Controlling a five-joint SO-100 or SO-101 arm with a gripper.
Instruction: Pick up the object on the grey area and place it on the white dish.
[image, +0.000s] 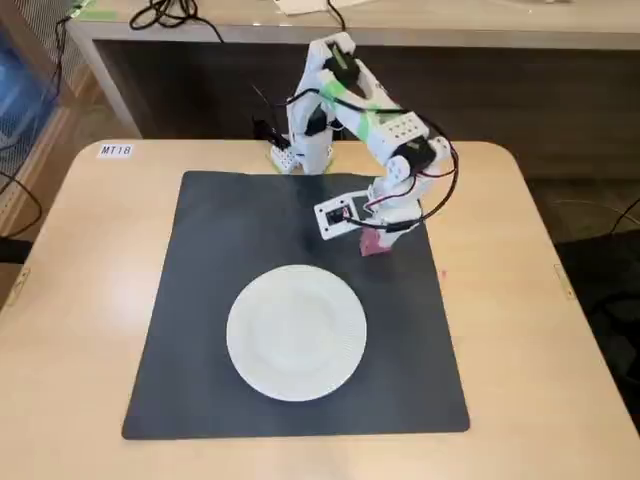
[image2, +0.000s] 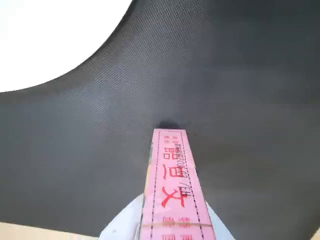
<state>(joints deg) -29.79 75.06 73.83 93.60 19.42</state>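
Observation:
The object (image2: 171, 185) is a small pink box with red print, and it juts up from the bottom edge of the wrist view. White fingers (image2: 118, 226) press it from both sides, so my gripper (image2: 172, 222) is shut on it. In the fixed view the gripper (image: 379, 236) holds the object (image: 375, 244) over the far right part of the grey area (image: 220, 240). A small shadow lies right at the box's tip, so it is on or just above the grey area (image2: 240, 75). The white dish (image: 297, 332) sits near the mat's middle, to the front left of the gripper. Its rim (image2: 50, 35) shows top left in the wrist view.
The arm's base (image: 305, 150) stands at the mat's far edge with cables around it. A beige tabletop (image: 90, 260) surrounds the mat and carries a small label (image: 115, 150) at the far left. A counter (image: 450, 40) runs behind the table.

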